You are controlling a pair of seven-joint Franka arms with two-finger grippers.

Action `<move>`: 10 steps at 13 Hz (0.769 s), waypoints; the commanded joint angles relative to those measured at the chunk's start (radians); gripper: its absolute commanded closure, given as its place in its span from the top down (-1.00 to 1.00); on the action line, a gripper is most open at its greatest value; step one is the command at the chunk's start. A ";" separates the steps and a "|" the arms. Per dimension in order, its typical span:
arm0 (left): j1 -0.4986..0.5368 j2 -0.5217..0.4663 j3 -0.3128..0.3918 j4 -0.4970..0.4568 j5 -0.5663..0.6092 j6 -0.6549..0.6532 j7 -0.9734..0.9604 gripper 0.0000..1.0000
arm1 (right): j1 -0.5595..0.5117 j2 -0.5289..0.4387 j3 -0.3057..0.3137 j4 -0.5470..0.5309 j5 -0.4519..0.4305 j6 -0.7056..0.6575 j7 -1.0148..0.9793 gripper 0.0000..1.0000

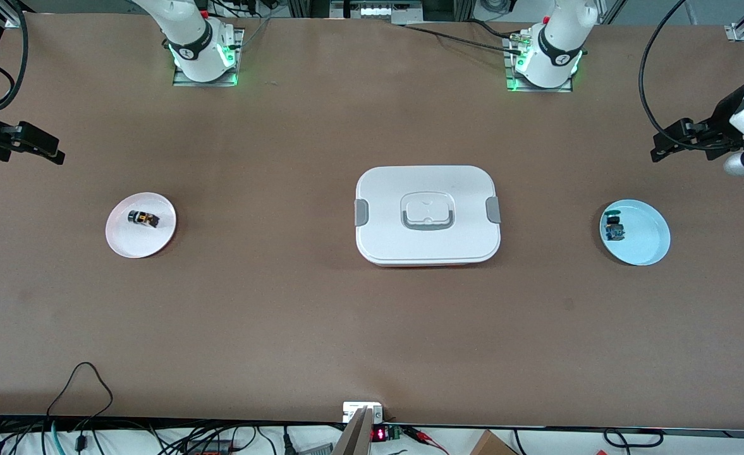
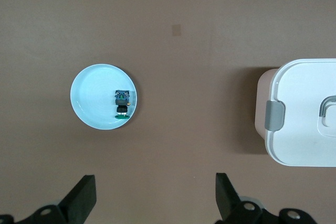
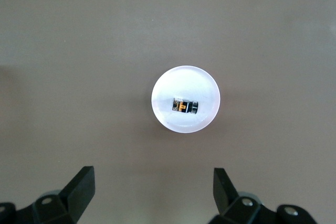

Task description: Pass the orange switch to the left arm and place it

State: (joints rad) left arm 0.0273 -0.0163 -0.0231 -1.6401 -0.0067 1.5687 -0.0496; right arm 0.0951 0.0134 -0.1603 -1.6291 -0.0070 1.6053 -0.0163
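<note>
The orange switch (image 1: 142,218) lies on its side on a white plate (image 1: 133,243) toward the right arm's end of the table. It also shows in the right wrist view (image 3: 184,106) on that plate (image 3: 184,80). My right gripper (image 3: 154,179) is open and empty, held high over the table's end by that plate (image 1: 54,154). The white box (image 1: 427,215) sits shut in the table's middle. My left gripper (image 2: 155,187) is open and empty, held high over the table's other end (image 1: 658,153).
A light blue plate (image 1: 646,237) toward the left arm's end holds a small blue-and-green component (image 1: 614,227). The left wrist view shows that plate (image 2: 92,98), the component (image 2: 122,102) and the box's clip end (image 2: 302,114). Cables lie along the table's near edge.
</note>
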 commanded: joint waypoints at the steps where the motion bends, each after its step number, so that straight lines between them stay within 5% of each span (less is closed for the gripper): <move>1: 0.002 0.013 0.002 0.026 -0.015 -0.019 0.000 1.00 | -0.002 0.002 0.001 0.015 -0.002 -0.015 -0.007 1.00; 10: 0.002 0.013 0.002 0.026 -0.015 -0.019 0.002 1.00 | -0.006 0.019 -0.001 0.017 -0.002 0.008 -0.008 1.00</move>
State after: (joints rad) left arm 0.0273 -0.0157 -0.0231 -1.6402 -0.0067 1.5687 -0.0496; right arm 0.0943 0.0163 -0.1608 -1.6290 -0.0069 1.6061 -0.0163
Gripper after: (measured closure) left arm 0.000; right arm 0.000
